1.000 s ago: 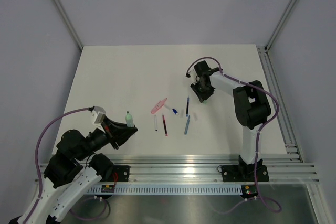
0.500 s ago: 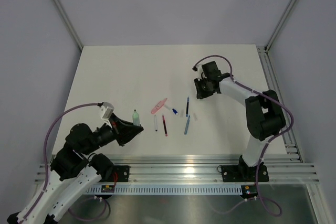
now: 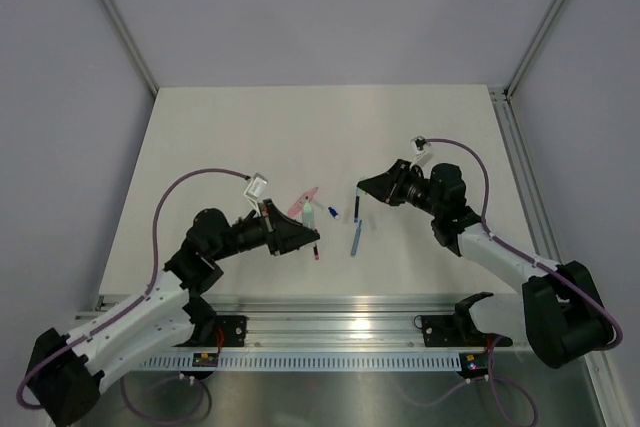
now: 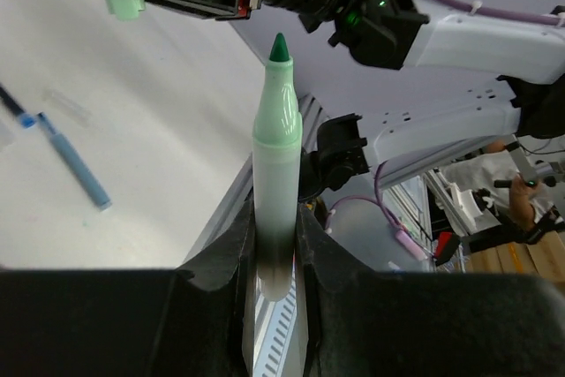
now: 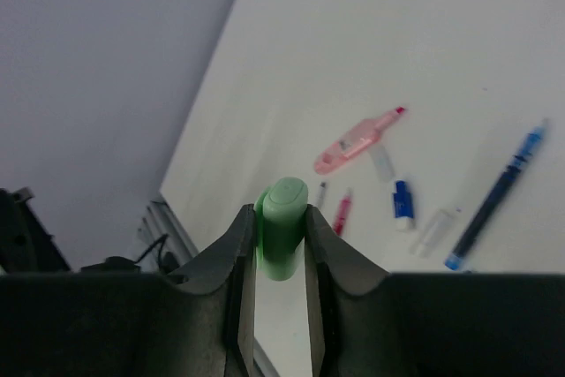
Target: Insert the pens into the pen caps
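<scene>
A matt white table [image 3: 200,147] fills the floor of a booth with plain pale grey walls [image 3: 300,7]. Slim aluminium posts [image 3: 115,17] rise from its far corners. A ribbed aluminium rail [image 3: 330,322] along the near edge carries both arm bases.

Two mint-green things are off the table, one in each arm. The left fingers [image 4: 275,218] are closed narrow on the lower barrel of the one mint-green marker pen [image 4: 278,139]. It stands upright between them with its dark green tip bare. The right fingers [image 5: 279,212] pinch the one stubby mint-green cap [image 5: 284,196], whose rounded end stands proud of the fingertips. In the left wrist view the cap sits above and to the left of the pen tip, apart from it.

The rest lies loose on the table between the two arms:
- One pale pink marker pen [image 3: 303,201] with a red tip lies slanted.
- One thin dark blue pen [image 3: 357,200] lies lengthwise.
- One thin light blue pen [image 3: 355,237] lies just nearer, almost in line with the dark blue one.
- One thin red pen [image 3: 315,254] shows only its near end beside the left fingers.
- One small blue cap [image 3: 332,212] lies between the pink marker and the dark blue pen.

The right wrist view also shows a clear stubby tube [image 5: 437,231] beside the dark blue pen and another by the pink marker's tip. They are too faint to count with certainty.
</scene>
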